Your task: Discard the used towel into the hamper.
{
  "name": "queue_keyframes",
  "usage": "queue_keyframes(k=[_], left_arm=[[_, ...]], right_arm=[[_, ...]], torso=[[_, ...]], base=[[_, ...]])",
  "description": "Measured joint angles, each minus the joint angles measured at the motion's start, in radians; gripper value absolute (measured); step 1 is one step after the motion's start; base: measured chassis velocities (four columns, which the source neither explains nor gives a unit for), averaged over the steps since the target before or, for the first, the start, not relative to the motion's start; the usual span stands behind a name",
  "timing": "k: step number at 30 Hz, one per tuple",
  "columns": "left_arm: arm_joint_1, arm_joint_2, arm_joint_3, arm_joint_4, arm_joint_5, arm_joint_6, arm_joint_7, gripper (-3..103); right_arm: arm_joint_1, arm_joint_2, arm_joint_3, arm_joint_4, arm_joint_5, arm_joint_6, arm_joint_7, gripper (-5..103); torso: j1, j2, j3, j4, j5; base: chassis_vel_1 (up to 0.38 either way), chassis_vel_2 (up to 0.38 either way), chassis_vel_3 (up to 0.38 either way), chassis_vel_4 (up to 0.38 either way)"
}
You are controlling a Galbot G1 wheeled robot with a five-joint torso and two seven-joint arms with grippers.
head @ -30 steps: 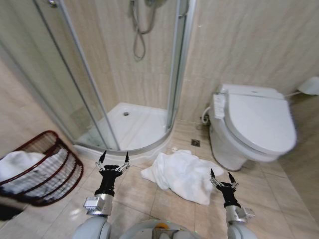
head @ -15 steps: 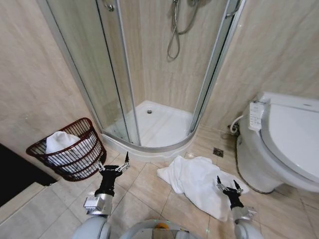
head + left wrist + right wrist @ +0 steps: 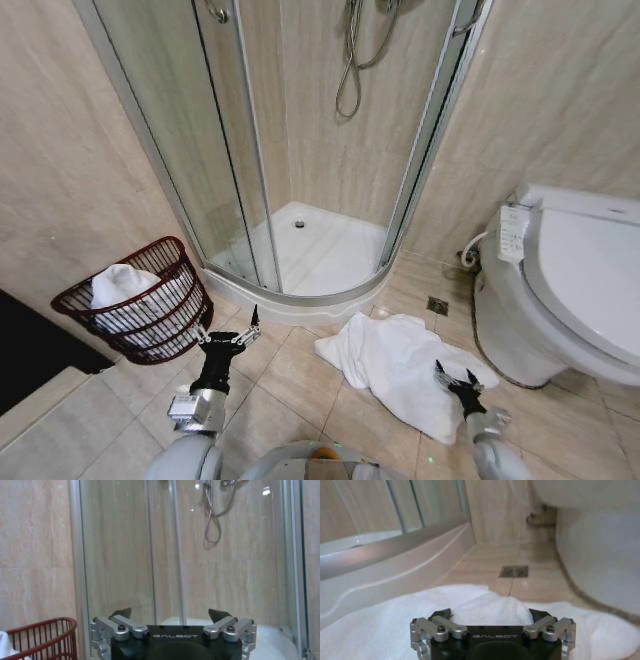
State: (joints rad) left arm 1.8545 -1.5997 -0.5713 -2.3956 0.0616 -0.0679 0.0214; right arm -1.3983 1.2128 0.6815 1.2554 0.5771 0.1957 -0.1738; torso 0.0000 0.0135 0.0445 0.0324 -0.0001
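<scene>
Towel (image 3: 400,365) lies crumpled on the floor right of the hamper (image 3: 140,300), with the spread right hand (image 3: 455,381) low over its near edge for pickup and the left hand (image 3: 229,328) spread, idle.
</scene>
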Motion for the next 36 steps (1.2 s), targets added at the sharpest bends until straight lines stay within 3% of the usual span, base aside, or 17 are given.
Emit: queue_keyframes(k=[9, 17, 23, 25, 27, 30, 32, 36], left_arm=[[0.000, 0.000, 0.000, 0.000, 0.000, 0.000, 0.000, 100], [0.000, 0.000, 0.000, 0.000, 0.000, 0.000, 0.000, 100], [0.000, 0.000, 0.000, 0.000, 0.000, 0.000, 0.000, 100], [0.000, 0.000, 0.000, 0.000, 0.000, 0.000, 0.000, 100], [0.000, 0.000, 0.000, 0.000, 0.000, 0.000, 0.000, 100], [0.000, 0.000, 0.000, 0.000, 0.000, 0.000, 0.000, 100], [0.000, 0.000, 0.000, 0.000, 0.000, 0.000, 0.000, 100], [0.000, 0.000, 0.000, 0.000, 0.000, 0.000, 0.000, 100]], right_arm=[[0.059, 0.041, -0.038, -0.027, -0.063, -0.076, -0.013, 100], [0.087, 0.083, -0.060, -0.032, -0.199, -0.102, -0.021, 101], [0.080, 0.091, -0.065, -0.059, -0.230, -0.083, -0.053, 83], [0.076, 0.091, -0.062, -0.063, -0.233, -0.071, -0.064, 71], [0.075, 0.092, -0.061, -0.063, -0.234, -0.069, -0.065, 71], [0.071, 0.092, -0.056, -0.062, -0.240, -0.057, -0.069, 50], [0.069, 0.092, -0.055, -0.061, -0.240, -0.054, -0.069, 50], [0.058, 0.089, -0.049, -0.054, -0.235, -0.045, -0.075, 33]], torso=[[0.000, 0.000, 0.000, 0.0000, -0.0001], [0.000, 0.000, 0.000, 0.0000, -0.0002], [0.000, 0.000, 0.000, 0.0000, 0.0000], [0.000, 0.000, 0.000, 0.0000, -0.0001], [0.000, 0.000, 0.000, 0.0000, 0.0000], [0.000, 0.000, 0.000, 0.0000, 0.0002], [0.000, 0.000, 0.000, 0.0000, 0.0002], [0.000, 0.000, 0.000, 0.0001, 0.0003]], base=[[0.000, 0.000, 0.000, 0.000], [0.000, 0.000, 0.000, 0.000], [0.000, 0.000, 0.000, 0.000], [0.000, 0.000, 0.000, 0.000], [0.000, 0.000, 0.000, 0.000], [0.000, 0.000, 0.000, 0.000], [0.000, 0.000, 0.000, 0.000], [0.000, 0.000, 0.000, 0.000]])
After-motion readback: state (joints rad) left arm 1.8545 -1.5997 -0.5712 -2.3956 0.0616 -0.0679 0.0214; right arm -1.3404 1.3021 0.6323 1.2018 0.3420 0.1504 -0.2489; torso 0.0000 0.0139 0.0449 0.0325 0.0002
